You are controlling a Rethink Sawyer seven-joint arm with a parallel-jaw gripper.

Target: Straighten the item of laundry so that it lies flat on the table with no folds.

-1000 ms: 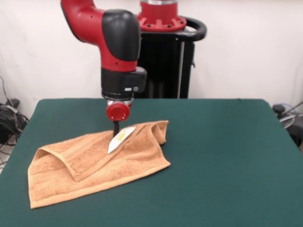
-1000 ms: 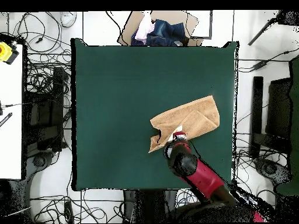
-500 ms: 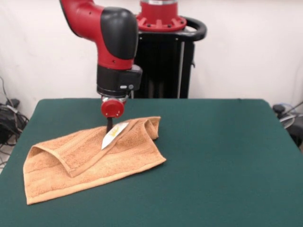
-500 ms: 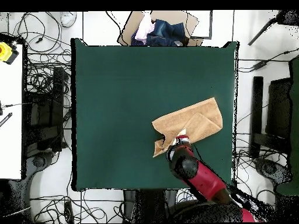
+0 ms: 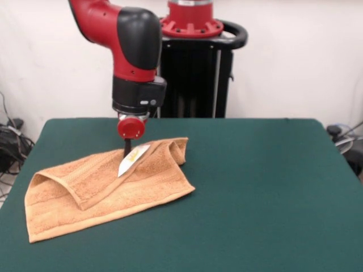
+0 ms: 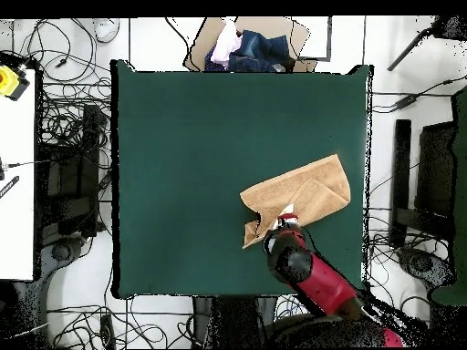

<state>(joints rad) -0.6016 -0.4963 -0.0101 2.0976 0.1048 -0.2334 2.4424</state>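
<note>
A cardboard box [image 6: 251,44] holding dark blue and pale purple clothes [image 6: 244,47] sits just past one desk edge in the overhead view. Tangled black cables [image 6: 64,118] cover the white floor [image 6: 155,41] around. A white side surface [image 6: 16,173] carries a yellow object [image 6: 8,80].

I am counting one towel [image 5: 108,190] lying on one table [image 5: 261,187], and one white care tag [image 5: 129,160] showing on that towel. I am working with one arm [image 5: 133,54] and one gripper [image 5: 127,151]. Beyond the table's far edge in the overhead view, one heap of clothes [image 6: 244,47] is sitting
</note>
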